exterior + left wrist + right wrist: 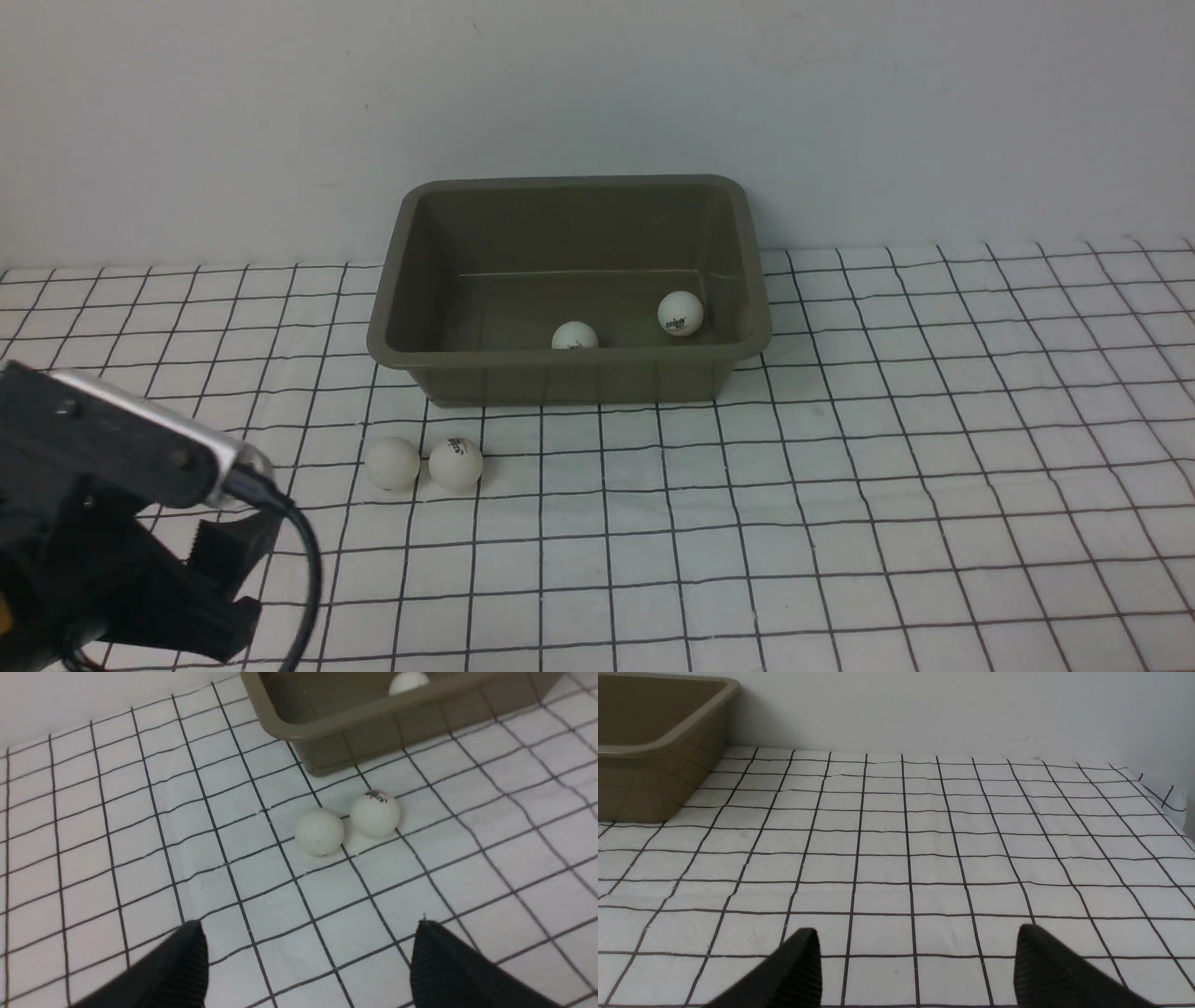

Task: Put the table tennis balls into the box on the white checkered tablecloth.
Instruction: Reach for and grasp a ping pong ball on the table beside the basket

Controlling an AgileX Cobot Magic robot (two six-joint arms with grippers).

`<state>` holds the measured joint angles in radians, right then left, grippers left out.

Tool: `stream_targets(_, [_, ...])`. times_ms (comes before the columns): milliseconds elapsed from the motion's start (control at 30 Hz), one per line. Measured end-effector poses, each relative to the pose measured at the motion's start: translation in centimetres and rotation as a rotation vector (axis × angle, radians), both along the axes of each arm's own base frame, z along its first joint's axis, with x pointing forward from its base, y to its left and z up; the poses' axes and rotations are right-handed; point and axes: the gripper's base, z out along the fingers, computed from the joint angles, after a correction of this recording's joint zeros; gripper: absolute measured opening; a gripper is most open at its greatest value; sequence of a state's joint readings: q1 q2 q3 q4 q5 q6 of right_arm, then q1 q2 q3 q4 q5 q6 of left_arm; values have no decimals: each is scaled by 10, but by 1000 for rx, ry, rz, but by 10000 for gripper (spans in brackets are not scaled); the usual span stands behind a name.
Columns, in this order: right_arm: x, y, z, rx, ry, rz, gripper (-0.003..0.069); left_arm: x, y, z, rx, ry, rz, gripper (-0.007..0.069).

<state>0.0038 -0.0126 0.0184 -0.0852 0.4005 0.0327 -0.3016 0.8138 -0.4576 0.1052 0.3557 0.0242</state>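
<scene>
The white checkered tablecloth (840, 485) covers the whole table, its black grid slightly wrinkled, and runs back to a plain pale wall (597, 84). Taking the front view as a clock face, the box (569, 378) stands on the cloth near twelve o'clock, close to the wall, an olive-grey tub with rounded corners and a flared rim.

The left gripper (310, 935) hangs low at about eight o'clock, a black body with a silver block and a dark cable (303, 560) looping off it. Its jaws stand wide apart with only cloth between them. The right gripper (916, 935) shows only in its own wrist view, likewise spread wide and empty, over bare cloth with a corner of the box off to one side.

Two table tennis balls lie inside the box: one (574, 336) at six o'clock of its floor, against the near wall, the other (680, 313) near four o'clock, its dark logo facing out. Two more rest on the cloth at about seven o'clock from the box, just in front of it: a plain ball (392, 464) and a logo-marked ball (456, 463), side by side and nearly touching, ahead of the left gripper's fingers.
</scene>
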Motion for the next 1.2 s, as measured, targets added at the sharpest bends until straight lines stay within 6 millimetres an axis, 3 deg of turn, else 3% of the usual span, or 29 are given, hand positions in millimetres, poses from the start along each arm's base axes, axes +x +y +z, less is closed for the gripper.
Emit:
stream_targets(133, [0,0,0,0,0,0,503,23,-8,-16,47,122,-18,542])
stream_targets(267, [0,0,0,0,0,0,503,44,-17,-18,39,246,-9,545])
stream_targets(433, [0,0,0,0,0,0,503,67,-29,-7,74,355,-80,545])
stream_targets(533, [0,0,0,0,0,0,503,82,-39,10,81,371,-171,545])
stream_targets(700, [0,0,0,0,0,0,503,97,-45,22,123,377,-253,545])
stream_targets(1000, [0,0,0,0,0,0,503,138,-16,-2,218,448,-264,545])
stream_targets(1200, [0,0,0,0,0,0,503,162,-19,-30,210,455,-384,545])
